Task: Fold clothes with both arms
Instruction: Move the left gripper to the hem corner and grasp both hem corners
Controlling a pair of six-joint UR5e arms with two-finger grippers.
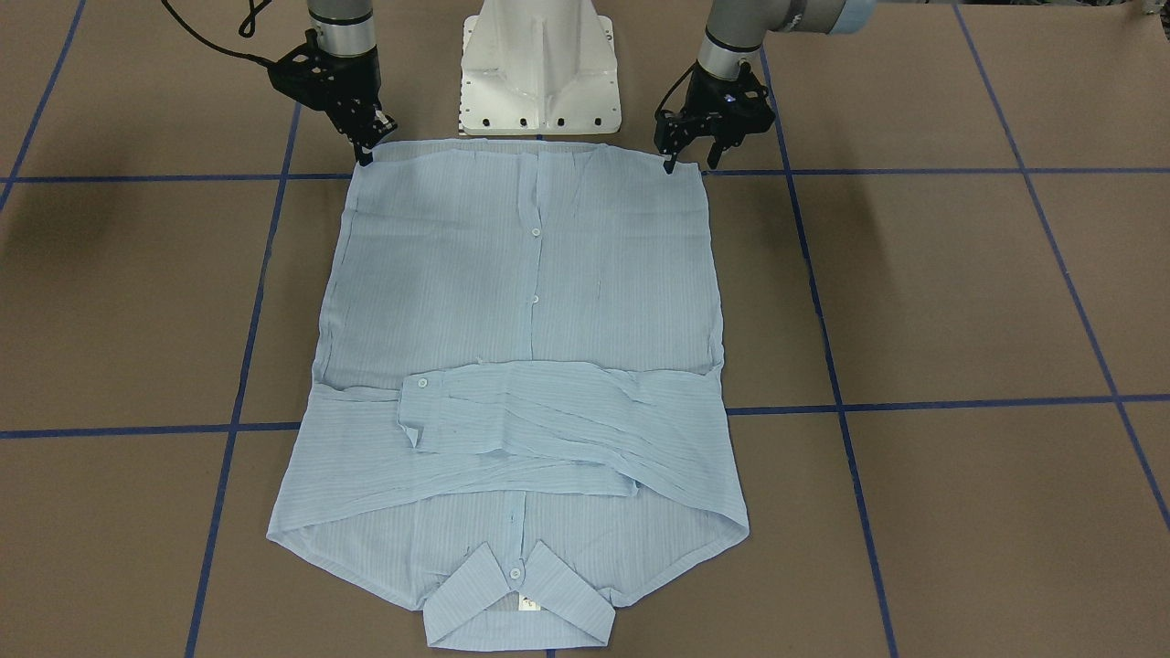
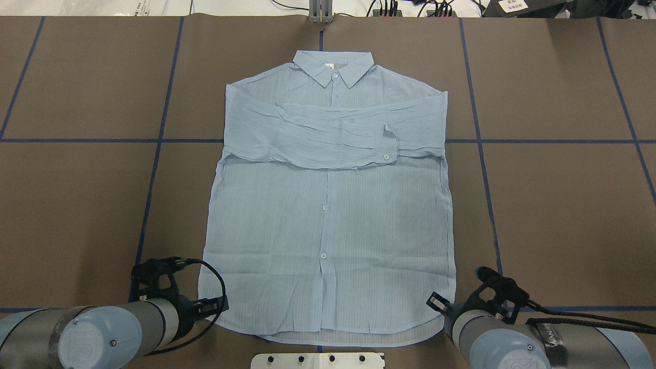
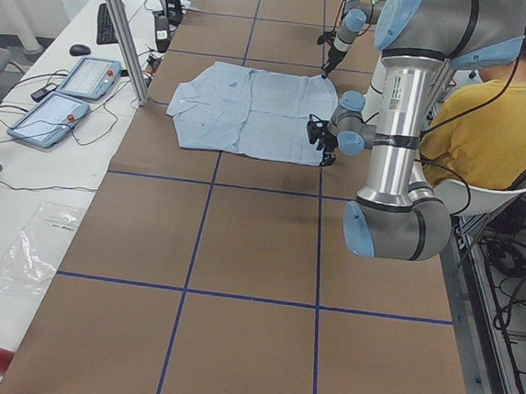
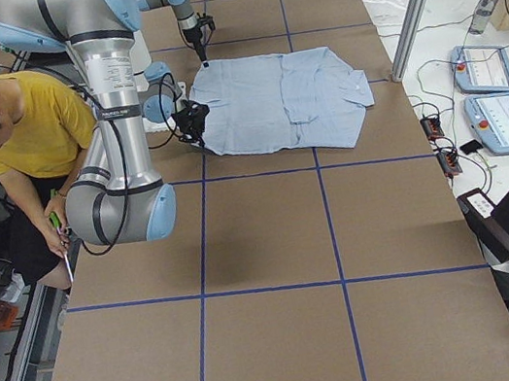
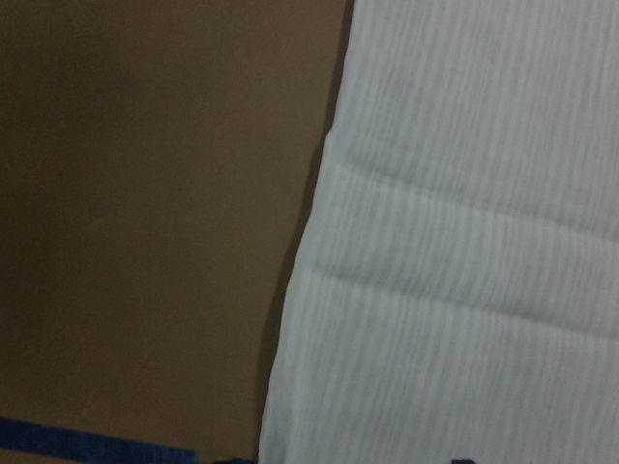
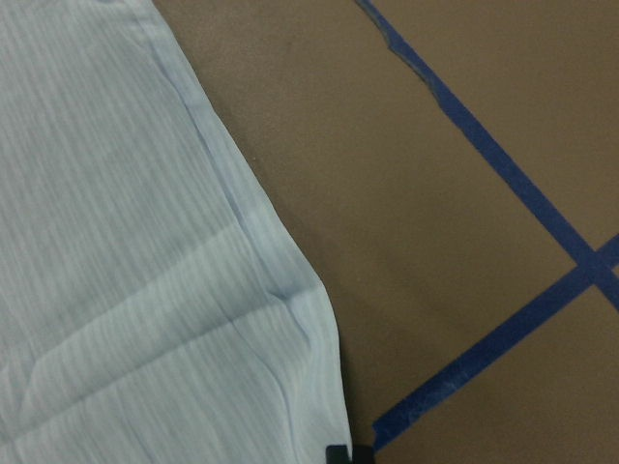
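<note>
The 2 arms, left (image 2: 102,333) and right (image 2: 512,343), fill the lower corners of the overhead view. The left gripper (image 1: 690,164) points down at 1 hem corner with its fingers apart. The right gripper (image 1: 370,146) points down at the other corner; its fingers are shut. No cloth is lifted at either corner. The shirt (image 1: 548,274) lies flat and front-up on the brown table (image 1: 960,292), with its hem (image 1: 530,146) just beside the white pedestal (image 1: 539,73). White buttons (image 1: 535,233) run up the placket. Both sleeves (image 1: 548,420) are folded across the chest, 1 over the other. The collar (image 1: 516,608) lies at the far end from the robot, showing a white neck label (image 1: 527,602).
</note>
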